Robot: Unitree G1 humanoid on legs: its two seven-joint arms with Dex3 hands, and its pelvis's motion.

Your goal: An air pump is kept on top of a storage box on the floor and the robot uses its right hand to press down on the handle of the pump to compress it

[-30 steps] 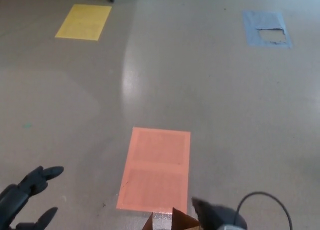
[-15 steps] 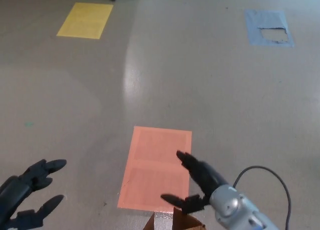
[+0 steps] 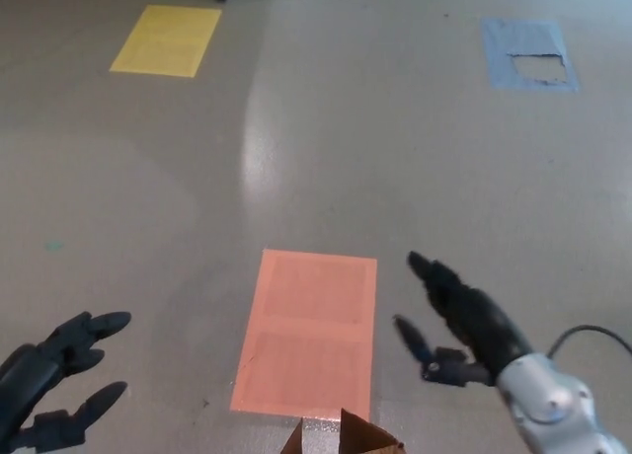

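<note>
Only the top corner of a brown cardboard box (image 3: 341, 436) with a strip of silver tape shows at the bottom edge; no air pump is visible. My right hand (image 3: 459, 321) hovers above the floor to the right of the box, fingers spread and empty. My left hand (image 3: 54, 380) sits low at the bottom left, open too, holding nothing.
An orange rectangle (image 3: 308, 331) is marked on the grey floor just beyond the box. A yellow rectangle (image 3: 166, 40) lies far left and a torn blue one (image 3: 528, 53) far right. A black cable (image 3: 597, 334) loops by my right wrist.
My right hand rose from the bottom edge over the box, then swung out to the right. The left hand stayed nearly still, rising slightly.
</note>
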